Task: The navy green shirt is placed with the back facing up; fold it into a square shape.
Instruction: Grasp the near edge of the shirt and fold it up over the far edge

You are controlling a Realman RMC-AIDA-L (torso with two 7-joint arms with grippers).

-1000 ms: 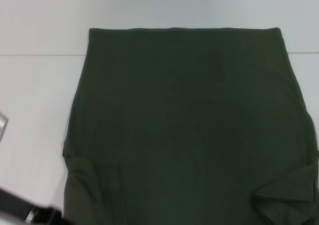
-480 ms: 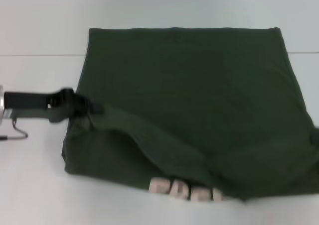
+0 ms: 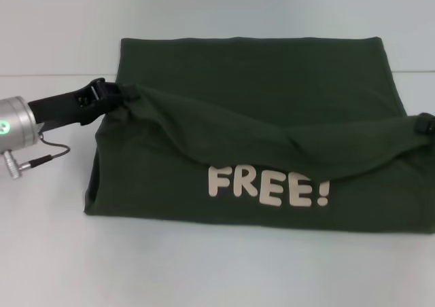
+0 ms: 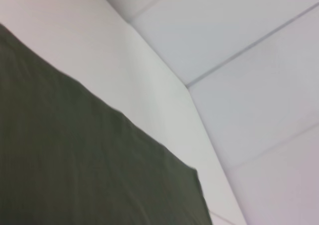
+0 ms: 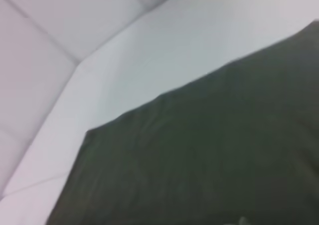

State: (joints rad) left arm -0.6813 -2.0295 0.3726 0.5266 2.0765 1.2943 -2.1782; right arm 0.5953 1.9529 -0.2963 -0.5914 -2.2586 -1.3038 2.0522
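Silver wrist cylinder (image 3: 15, 122), green light, black gripper (image 3: 117, 93), thin cable (image 3: 47, 156)

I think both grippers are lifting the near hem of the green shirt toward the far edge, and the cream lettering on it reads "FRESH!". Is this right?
Not quite: in the head view the lettering reads "FREE!". The rest holds: the left gripper and right gripper carry the near part of the navy green shirt toward the far edge.
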